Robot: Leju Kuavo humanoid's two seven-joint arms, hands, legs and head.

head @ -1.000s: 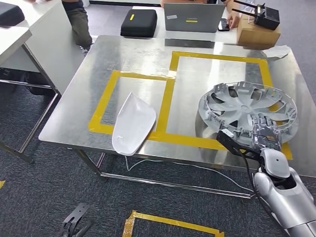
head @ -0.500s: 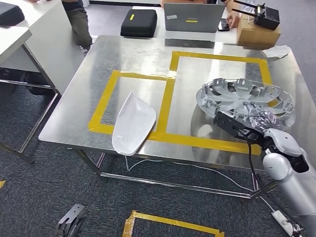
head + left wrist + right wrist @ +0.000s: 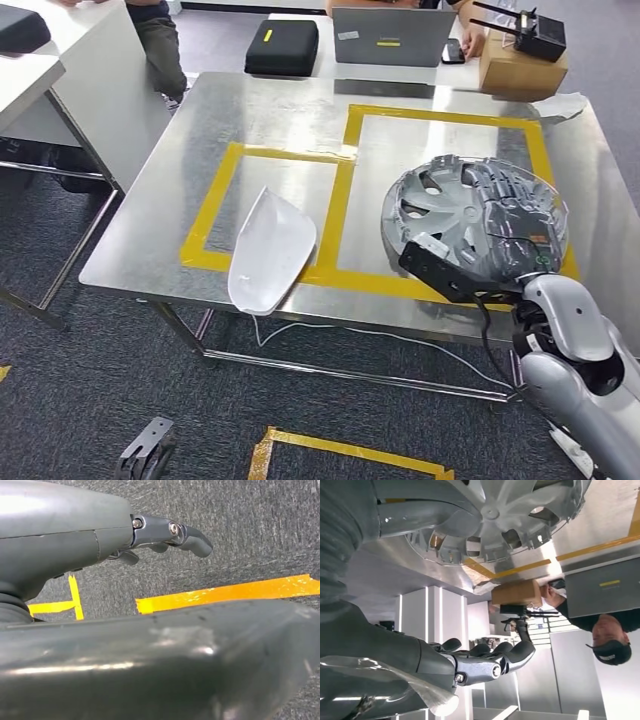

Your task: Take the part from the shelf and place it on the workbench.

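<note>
right hand [image 3: 521,215] open above hubcap [image 3: 453,215] | cap lies flat on workbench [image 3: 287,110] | left hand [image 3: 166,532] loose, empty (hanging by floor)

From my screen: the hubcap [image 3: 462,205] is silver-grey with darker gaps between the spokes, sitting on a shiny bare-metal workbench [image 3: 272,120] marked with yellow tape rectangles [image 3: 336,205]. The curved panel [image 3: 270,250] is plain white. Black case [image 3: 282,46] with a small yellow label, brown cardboard box [image 3: 521,70], dark grey carpet [image 3: 90,400].
</note>
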